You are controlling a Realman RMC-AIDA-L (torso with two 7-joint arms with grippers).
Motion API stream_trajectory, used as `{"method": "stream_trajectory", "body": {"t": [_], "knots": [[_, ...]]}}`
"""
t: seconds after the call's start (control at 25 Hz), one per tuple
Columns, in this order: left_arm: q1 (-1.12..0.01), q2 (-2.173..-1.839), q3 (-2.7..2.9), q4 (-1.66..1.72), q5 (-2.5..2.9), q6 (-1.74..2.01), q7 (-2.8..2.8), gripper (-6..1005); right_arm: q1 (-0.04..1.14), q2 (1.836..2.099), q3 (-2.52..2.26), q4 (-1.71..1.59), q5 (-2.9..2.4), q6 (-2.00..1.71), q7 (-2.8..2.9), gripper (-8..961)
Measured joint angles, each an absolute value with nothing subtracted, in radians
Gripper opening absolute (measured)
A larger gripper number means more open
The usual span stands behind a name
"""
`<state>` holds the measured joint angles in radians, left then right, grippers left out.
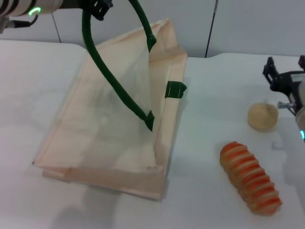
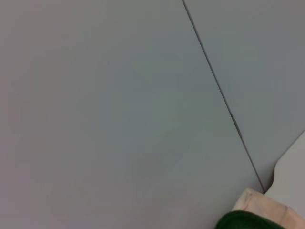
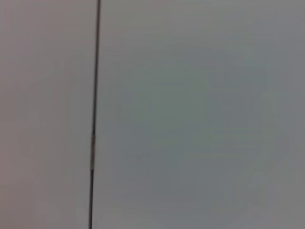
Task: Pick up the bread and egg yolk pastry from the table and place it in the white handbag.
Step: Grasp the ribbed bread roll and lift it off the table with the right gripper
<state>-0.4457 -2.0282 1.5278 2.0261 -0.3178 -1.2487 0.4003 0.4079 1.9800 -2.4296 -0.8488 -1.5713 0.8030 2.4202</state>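
The white handbag (image 1: 109, 119) lies on the table at centre left in the head view. One dark green rope handle (image 1: 107, 71) is pulled up, which lifts the bag's upper side. My left gripper (image 1: 101, 8) at the top edge is shut on that handle. A corner of the bag (image 2: 259, 202) and a bit of the handle (image 2: 245, 223) show in the left wrist view. The egg yolk pastry (image 1: 262, 116) sits on the table at the right. The bread (image 1: 250, 177) lies nearer, at the front right. My right gripper (image 1: 277, 76) hovers just behind and right of the pastry, apart from it.
The white table (image 1: 209, 95) runs to a grey wall at the back, with a seam in the wall behind the bag. A second green handle tab (image 1: 175, 89) sits on the bag's right edge. The right wrist view shows only the grey wall.
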Motion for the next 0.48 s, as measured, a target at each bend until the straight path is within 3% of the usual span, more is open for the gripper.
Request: {"method": "stream_trajectory", "body": {"t": [0.24, 0.48], "knots": [[-0.446, -2.028, 1.528, 2.026, -0.317, -1.258, 0.401, 138, 0.342, 1.923, -2.288, -1.017, -1.578, 0.56, 2.366, 786], [-0.446, -2.028, 1.525, 2.026, -0.317, -1.259, 0.402, 139, 0.247, 1.934, -2.141, -1.182, -1.569, 0.337, 2.093, 786]]}}
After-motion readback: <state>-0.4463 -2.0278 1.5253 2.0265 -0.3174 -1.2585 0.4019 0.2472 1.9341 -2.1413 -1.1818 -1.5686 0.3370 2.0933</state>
